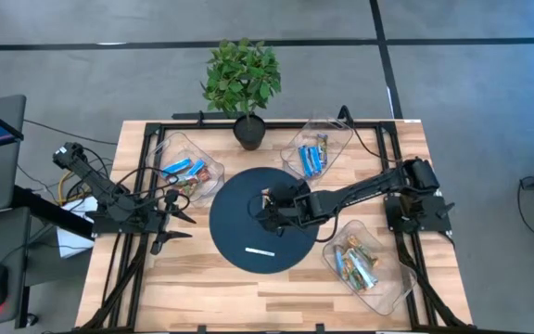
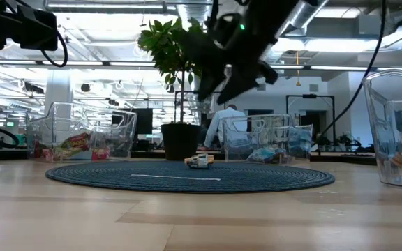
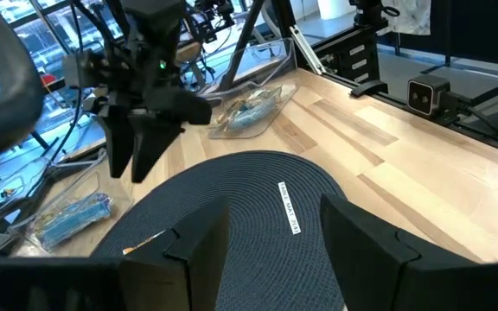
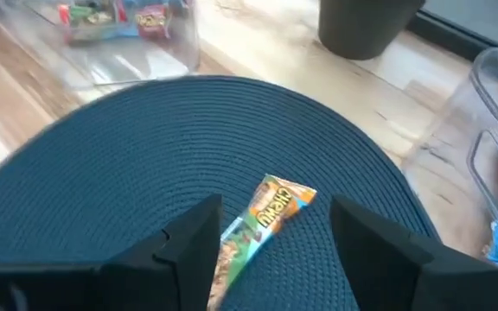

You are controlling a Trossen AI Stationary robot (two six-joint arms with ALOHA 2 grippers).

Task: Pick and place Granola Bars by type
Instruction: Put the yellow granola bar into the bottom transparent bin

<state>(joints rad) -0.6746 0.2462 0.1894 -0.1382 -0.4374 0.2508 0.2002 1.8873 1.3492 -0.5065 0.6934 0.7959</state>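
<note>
One gold-green granola bar [image 4: 266,218] lies flat on the round dark blue mat [image 1: 239,227], and in the low view the bar [image 2: 199,161] rests near the mat's middle. My right gripper [image 4: 271,212] hangs open above it, a finger to either side, clear of it; the low view shows the gripper [image 2: 232,80] well above the mat. My left gripper [image 3: 268,218] waits open at the mat's left edge [image 1: 170,218]. Other bars lie in three clear trays.
A far-left tray [image 1: 188,169] holds blue and red bars, a far tray [image 1: 318,153] blue ones, and a near-right tray [image 1: 364,264] gold-green ones. A thin white strip [image 1: 260,250] lies on the mat. A potted plant [image 1: 245,88] stands at the far edge.
</note>
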